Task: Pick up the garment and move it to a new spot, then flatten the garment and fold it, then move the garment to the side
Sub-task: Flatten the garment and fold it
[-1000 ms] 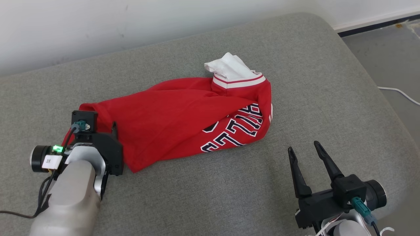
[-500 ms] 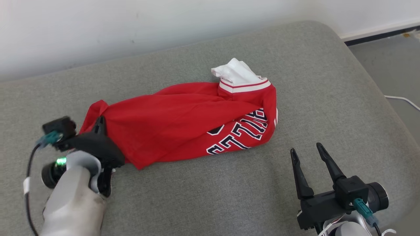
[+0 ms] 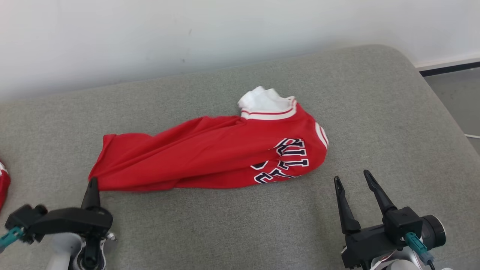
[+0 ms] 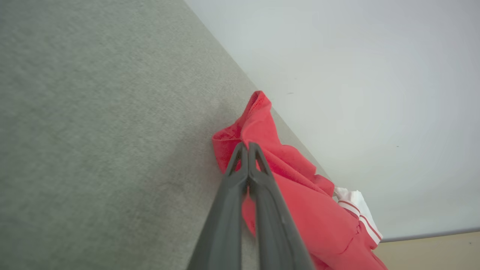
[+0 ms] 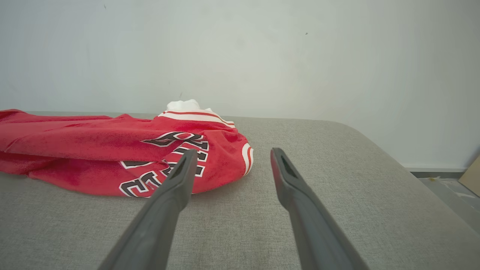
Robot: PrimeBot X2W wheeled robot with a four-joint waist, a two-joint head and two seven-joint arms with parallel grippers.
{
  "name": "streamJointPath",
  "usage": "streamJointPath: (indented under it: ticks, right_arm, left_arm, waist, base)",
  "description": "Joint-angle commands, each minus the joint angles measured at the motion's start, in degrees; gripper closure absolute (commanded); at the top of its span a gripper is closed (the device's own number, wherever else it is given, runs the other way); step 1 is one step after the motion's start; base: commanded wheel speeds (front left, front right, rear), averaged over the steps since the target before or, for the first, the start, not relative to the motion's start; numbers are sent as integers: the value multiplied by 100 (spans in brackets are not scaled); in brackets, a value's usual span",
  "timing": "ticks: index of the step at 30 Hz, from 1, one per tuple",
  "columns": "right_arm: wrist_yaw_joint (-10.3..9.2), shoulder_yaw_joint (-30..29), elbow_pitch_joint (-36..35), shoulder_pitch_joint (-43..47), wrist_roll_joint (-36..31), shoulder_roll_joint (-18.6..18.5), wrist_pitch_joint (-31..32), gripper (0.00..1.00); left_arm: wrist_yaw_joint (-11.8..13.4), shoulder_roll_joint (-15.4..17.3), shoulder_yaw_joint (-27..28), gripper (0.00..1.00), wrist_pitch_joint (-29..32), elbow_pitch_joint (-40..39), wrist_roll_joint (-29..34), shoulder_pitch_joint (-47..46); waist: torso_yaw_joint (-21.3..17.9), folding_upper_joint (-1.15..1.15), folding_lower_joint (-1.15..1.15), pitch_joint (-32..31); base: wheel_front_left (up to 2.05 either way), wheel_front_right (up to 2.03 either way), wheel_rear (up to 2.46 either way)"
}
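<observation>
The garment [image 3: 210,157] is a red jersey with dark lettering and a white-trimmed collar. It lies stretched out lengthwise across the grey cushioned surface [image 3: 240,228]. My left gripper [image 3: 92,180] is at the jersey's lower left corner, shut on the hem. In the left wrist view the two fingers meet at the left gripper [image 4: 247,145] tip, pinching the red cloth [image 4: 300,195]. My right gripper [image 3: 352,178] stands open to the lower right, just short of the lettered end. In the right wrist view the right gripper [image 5: 232,153] has nothing between its fingers, with the jersey [image 5: 93,150] to its left.
A white wall [image 3: 150,37] runs behind the cushion. The cushion's rounded right edge drops to grey floor [image 3: 457,97] with a white cable [image 3: 473,136]. Another bit of red cloth [image 3: 3,183] pokes in at the far left edge.
The left gripper closed on the jersey's left corner. The head camera tilted, shifting the scene down. The right gripper stayed open.
</observation>
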Motion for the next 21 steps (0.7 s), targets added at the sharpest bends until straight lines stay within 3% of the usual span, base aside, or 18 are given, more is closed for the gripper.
streamJointPath:
  ticks: [1, 6, 11, 21]
  right_arm:
    - [-15, 6, -2, 35, 19, -3, -3, 0]
    - [-15, 3, -4, 38, 53, -1, -6, 0]
    - [-15, -17, 13, 16, 64, -1, -8, 0]
    - [-15, -156, -28, 98, 29, 0, -3, 0]
  left_arm:
    - [73, 8, 39, 100, -2, -151, 4, 125]
    - [365, 143, 52, 100, -35, -600, 170, 507]
    - [640, 318, -104, 100, -160, -947, 536, 320]
    - [902, 246, -192, 100, 18, -2409, 562, 841]
  waist:
    - [32, 0, 1, -26]
    - [53, 0, 1, 15]
    - [39, 0, 1, 42]
    - [84, 0, 1, -44]
  base:
    - [0, 0, 0]
    - [0, 0, 0]
    - [0, 0, 0]
    - [0, 0, 0]
